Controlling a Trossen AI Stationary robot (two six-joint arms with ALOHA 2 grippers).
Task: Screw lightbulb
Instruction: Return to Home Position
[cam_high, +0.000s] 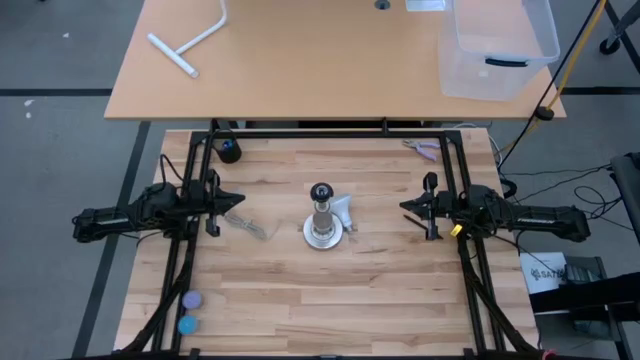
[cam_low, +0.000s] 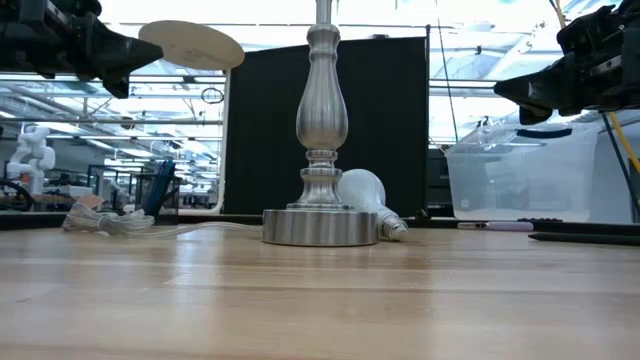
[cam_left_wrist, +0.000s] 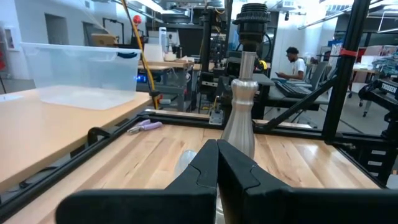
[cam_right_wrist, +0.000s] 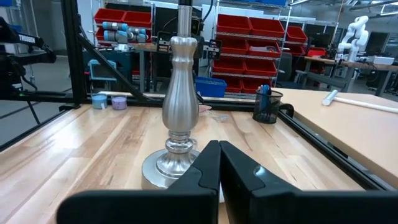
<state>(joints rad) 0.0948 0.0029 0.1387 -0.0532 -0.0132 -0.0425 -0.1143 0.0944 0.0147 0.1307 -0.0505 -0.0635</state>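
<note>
The white lightbulb (cam_high: 343, 210) lies on its side on the table, just to the right of the lamp's round base (cam_low: 320, 227). Its silvery screw end (cam_low: 393, 228) points away from the post. The metal lamp post (cam_high: 321, 215) stands upright at the table's middle, its black socket (cam_left_wrist: 253, 22) at the top. My left gripper (cam_high: 241, 204) hovers shut to the left of the lamp, pointing level at it. My right gripper (cam_high: 403, 207) hovers shut to the right in the same way. In the left wrist view the bulb (cam_left_wrist: 185, 163) peeks out beside the shut fingers (cam_left_wrist: 217, 158).
A white cord (cam_high: 250, 225) lies coiled on the table by the left gripper. A black cup (cam_high: 230, 150) stands at the far left and purple pliers (cam_high: 425, 149) lie at the far right. Two small caps (cam_high: 188, 310) sit near left. Black frame rails (cam_high: 330, 132) border the table.
</note>
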